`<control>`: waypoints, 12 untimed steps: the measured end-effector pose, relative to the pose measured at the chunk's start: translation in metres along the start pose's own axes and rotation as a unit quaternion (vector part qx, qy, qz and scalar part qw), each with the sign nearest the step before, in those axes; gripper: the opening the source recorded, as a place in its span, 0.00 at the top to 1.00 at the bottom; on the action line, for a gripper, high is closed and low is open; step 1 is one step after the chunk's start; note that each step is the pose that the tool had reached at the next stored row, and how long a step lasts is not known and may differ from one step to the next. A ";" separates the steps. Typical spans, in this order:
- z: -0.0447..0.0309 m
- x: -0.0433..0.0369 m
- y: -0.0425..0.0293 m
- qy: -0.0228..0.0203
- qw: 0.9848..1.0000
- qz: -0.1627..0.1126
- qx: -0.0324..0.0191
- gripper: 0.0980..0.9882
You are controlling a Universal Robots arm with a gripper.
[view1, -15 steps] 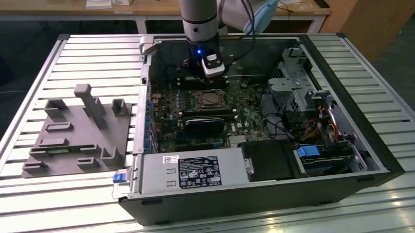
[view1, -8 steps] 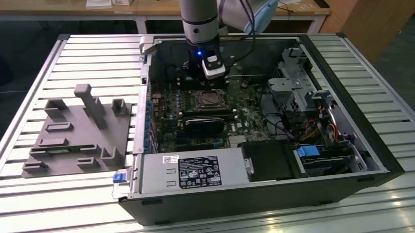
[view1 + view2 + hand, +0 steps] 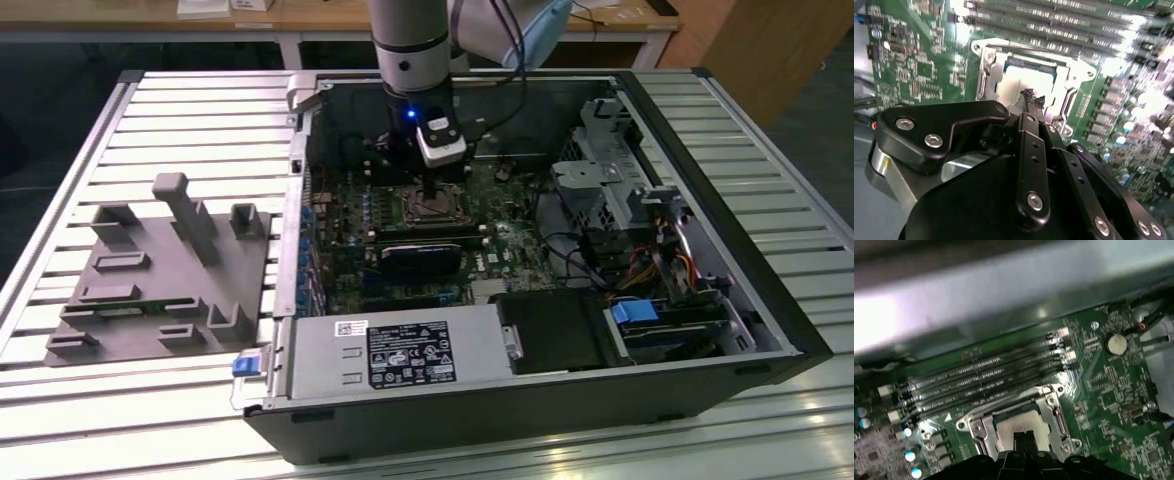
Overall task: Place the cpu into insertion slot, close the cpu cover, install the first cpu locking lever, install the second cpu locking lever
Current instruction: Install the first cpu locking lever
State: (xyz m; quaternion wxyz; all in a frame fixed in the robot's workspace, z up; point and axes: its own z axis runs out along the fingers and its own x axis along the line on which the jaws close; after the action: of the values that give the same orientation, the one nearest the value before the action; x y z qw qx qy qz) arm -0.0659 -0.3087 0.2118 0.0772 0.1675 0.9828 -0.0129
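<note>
Two slim black jaws pressed shut, tips over the dull silver square cpu [image 3: 1021,426] inside its metal-rimmed insertion slot [image 3: 1050,401].

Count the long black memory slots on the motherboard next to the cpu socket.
4 memory slots, side by side in parallel in the first wrist view, beside the insertion slot. The gripper hides none of them.

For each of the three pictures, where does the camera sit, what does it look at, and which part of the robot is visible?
Exterior view: off the arm, above, looks down into the open computer case; shows the arm and gripper over the insertion slot.
Second wrist view: on the arm, looks along the gripper at the cpu.
First wrist view: on the arm, looks at the cpu and memory slots.
Shared: cpu and gripper in both wrist views.
</note>
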 end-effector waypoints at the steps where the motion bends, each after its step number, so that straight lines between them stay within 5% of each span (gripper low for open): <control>1: 0.0001 -0.0005 -0.0014 -0.001 1.000 0.000 0.002 1.00; 12: 0.0015 -0.0089 -0.0065 0.000 1.000 0.000 0.003 1.00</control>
State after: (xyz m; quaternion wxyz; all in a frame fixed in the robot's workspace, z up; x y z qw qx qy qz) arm -0.0596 -0.3179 0.2117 0.0771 0.1673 0.9828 -0.0157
